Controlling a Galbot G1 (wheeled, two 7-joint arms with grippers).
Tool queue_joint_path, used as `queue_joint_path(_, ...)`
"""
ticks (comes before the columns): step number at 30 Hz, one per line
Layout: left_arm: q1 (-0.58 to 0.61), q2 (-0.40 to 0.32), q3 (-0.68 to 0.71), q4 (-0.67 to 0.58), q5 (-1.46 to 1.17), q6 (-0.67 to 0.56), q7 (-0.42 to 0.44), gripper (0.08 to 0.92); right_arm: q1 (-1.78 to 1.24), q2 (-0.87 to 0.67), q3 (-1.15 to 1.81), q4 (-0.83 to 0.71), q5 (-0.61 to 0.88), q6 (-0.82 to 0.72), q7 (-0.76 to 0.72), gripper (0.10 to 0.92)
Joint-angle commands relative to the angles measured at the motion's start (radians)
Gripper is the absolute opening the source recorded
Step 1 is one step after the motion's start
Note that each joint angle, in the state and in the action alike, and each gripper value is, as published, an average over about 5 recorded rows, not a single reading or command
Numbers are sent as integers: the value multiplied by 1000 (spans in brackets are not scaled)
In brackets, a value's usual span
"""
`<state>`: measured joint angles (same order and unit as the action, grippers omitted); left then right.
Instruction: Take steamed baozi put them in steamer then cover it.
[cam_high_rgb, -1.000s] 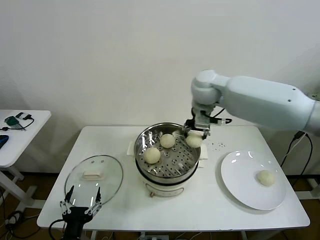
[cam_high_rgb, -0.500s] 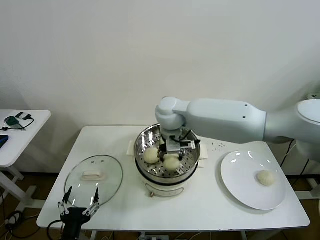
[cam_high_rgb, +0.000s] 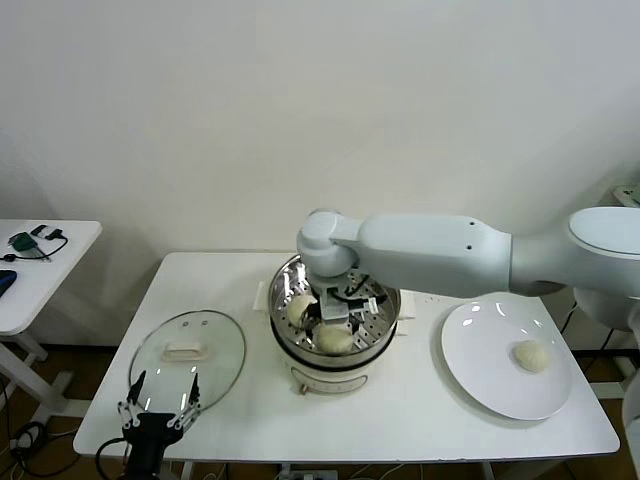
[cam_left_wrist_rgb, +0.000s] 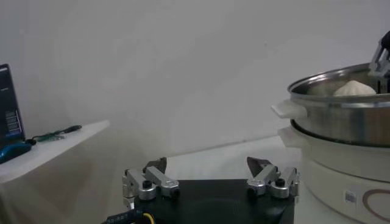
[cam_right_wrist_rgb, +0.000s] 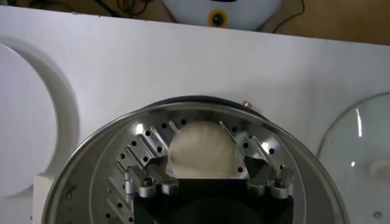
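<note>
The steamer stands mid-table, a shiny steel pot on a white base. One steamed baozi lies on its perforated tray at the left. Another baozi lies at the front, and my right gripper reaches down into the pot over it. In the right wrist view that baozi rests on the tray between the spread fingers, so the gripper is open. A further baozi sits on the white plate. The cover lies flat at the left. My left gripper hangs open at the table's front left.
My right arm stretches across the back of the pot and hides its rear part. A small side table with gadgets stands at the far left. In the left wrist view the steamer rises close on one side of the open left gripper.
My right gripper carried a baozi from the pot's back right rim to its front, lowered it onto the tray and spread its fingers. The left arm has not moved.
</note>
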<state>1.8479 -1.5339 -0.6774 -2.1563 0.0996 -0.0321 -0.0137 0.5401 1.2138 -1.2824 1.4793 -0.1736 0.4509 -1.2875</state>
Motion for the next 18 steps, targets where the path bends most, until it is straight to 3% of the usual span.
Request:
queue_joint_path(1, -1, 2, 3, -6, 7, 4, 1, 823, 88, -122, 43, -5, 59, -16, 8, 823)
queue_joint_path(6, 1, 4, 4, -9, 11, 4, 1, 823, 213, -304, -38, -50, 149, -98, 122, 823)
queue_joint_path(11, 3, 6, 4, -7, 11, 1, 1, 823, 326, -516, -256, -10, 344, -407, 355, 823)
queue_joint_path(18, -7, 13, 8, -2, 10, 5, -5, 823, 241, -724, -272, -90, 399, -586, 240, 823)
